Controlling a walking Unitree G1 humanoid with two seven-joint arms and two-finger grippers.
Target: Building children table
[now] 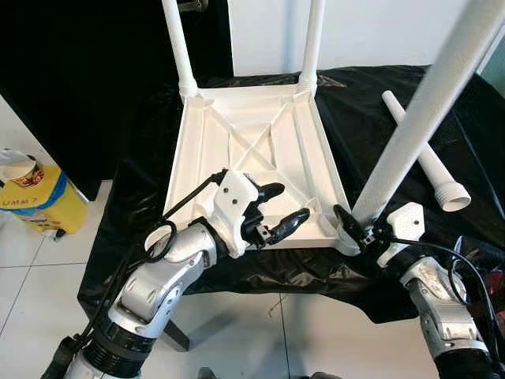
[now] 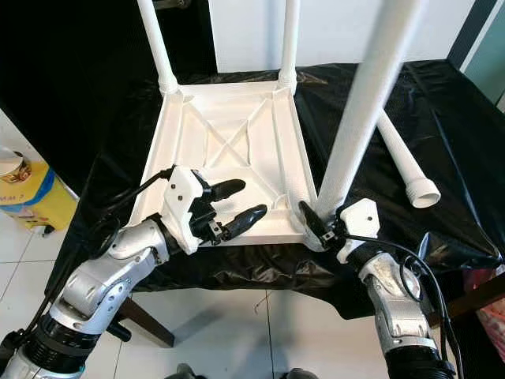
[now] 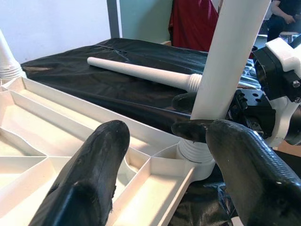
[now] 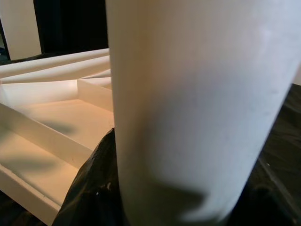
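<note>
A crinkled black plastic sheet spreads across the middle of the frame; at the left edge a yellow plastic container with a paper cup sits on white floor tiles

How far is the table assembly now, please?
Done: two legs stand in the far corners of the upturned tabletop. In hand: the right end effector grips a third leg at the near right corner socket. Left: one leg lies on the black cloth; the left end effector hovers open.
</note>
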